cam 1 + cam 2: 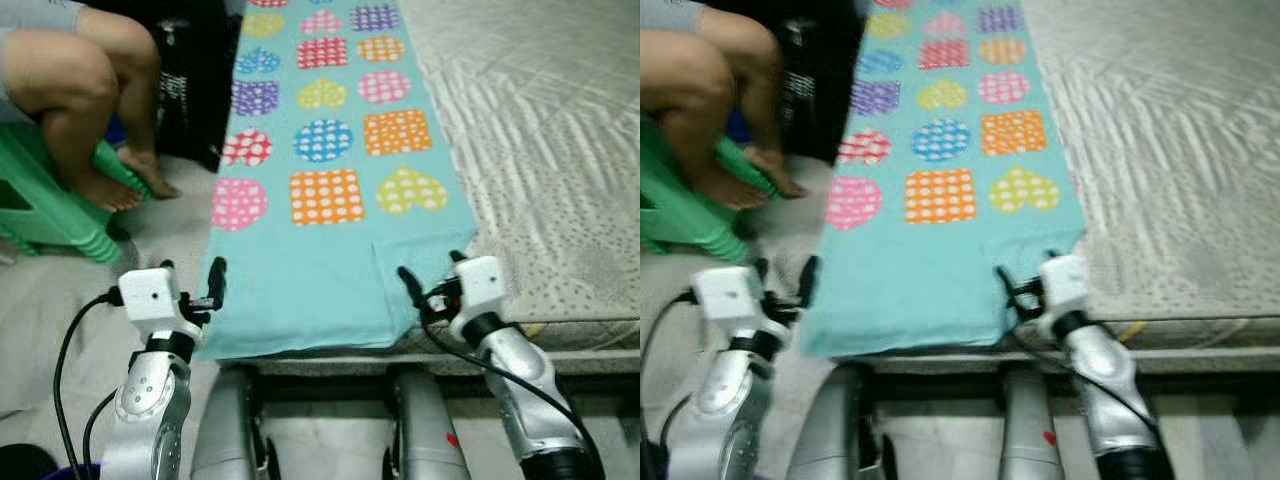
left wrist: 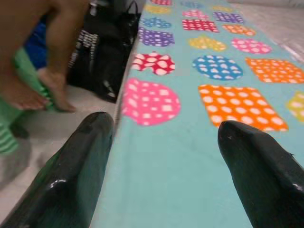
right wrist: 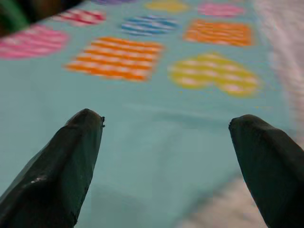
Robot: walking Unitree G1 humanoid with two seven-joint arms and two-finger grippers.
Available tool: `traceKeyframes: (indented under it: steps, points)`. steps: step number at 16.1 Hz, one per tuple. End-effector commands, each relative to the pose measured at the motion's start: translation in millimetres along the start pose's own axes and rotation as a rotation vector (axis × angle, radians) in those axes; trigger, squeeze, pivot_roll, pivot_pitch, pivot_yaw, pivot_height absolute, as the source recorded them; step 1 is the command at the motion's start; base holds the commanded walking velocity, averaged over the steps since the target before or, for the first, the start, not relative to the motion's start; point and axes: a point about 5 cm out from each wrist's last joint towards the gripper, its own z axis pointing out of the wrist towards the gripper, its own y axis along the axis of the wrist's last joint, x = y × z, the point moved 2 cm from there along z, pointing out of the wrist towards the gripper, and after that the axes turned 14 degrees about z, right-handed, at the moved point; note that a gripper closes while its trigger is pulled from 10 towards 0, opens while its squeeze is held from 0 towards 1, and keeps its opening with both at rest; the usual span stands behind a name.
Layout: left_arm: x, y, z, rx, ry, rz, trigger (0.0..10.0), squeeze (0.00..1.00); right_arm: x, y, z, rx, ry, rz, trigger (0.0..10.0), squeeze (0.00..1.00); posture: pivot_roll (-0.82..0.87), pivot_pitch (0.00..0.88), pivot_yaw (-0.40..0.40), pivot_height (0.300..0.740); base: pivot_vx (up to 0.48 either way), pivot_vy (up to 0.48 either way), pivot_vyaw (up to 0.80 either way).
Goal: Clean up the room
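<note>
Turquoise blanket (image 1: pixel 330 200), patterned with dotted hearts, squares and circles, spread flat along the bed (image 1: pixel 540 150), near hem at the mattress edge. Left gripper (image 1: pixel 214 283) and right gripper (image 1: pixel 430 275), fingers spread wide, poised at the two near corners, likely for a fold. Beside the bed: a seated person's legs (image 1: pixel 90 110), green stool (image 1: pixel 50 205), black bag (image 1: pixel 195 80).

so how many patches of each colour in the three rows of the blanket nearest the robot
orange: 2
pink: 2
yellow: 2
red: 1
blue: 1
purple: 1
total: 9, all on the blanket
</note>
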Motion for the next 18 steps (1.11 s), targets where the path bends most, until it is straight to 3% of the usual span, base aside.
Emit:
traceKeyframes:
  steps: [1, 8, 13, 16, 18]
  points:
    - [13.4, -6.3, -4.8, 0.033, 0.037, 0.023, 10.0, 0.00, 11.6, -3.2, 2.2, 0.005, 0.035, 0.026, 10.0, 0.00, -0.06, 0.192, 0.076, 0.526, 0.000, 0.000, 0.00]
    - [14.2, -3.9, -3.7, 0.027, 0.044, 0.024, 10.0, 0.00, 5.0, 0.8, 6.6, 0.017, 0.061, -0.030, 10.0, 0.00, -0.06, 0.189, 0.076, 0.526, 0.000, 0.000, 0.00]
    - [8.9, 6.7, -3.5, -0.015, -0.011, 0.095, 10.0, 0.00, 19.5, 5.3, 23.6, 0.099, 0.193, -0.056, 10.0, 0.00, -0.04, 0.191, 0.089, 0.526, 0.000, 0.000, 0.00]
    - [4.8, 12.3, -5.8, -0.026, -0.031, 0.096, 10.0, 0.00, 19.9, 8.6, 35.3, 0.129, 0.153, -0.052, 10.0, 0.00, -0.04, 0.197, 0.097, 0.526, 0.000, 0.000, 0.00]
    - [1.9, 15.5, -5.9, -0.038, -0.054, 0.111, 10.0, 0.00, 21.2, 2.0, 41.6, 0.163, 0.084, 0.012, 10.0, 0.00, -0.02, 0.203, 0.099, 0.526, 0.000, 0.000, 0.00]
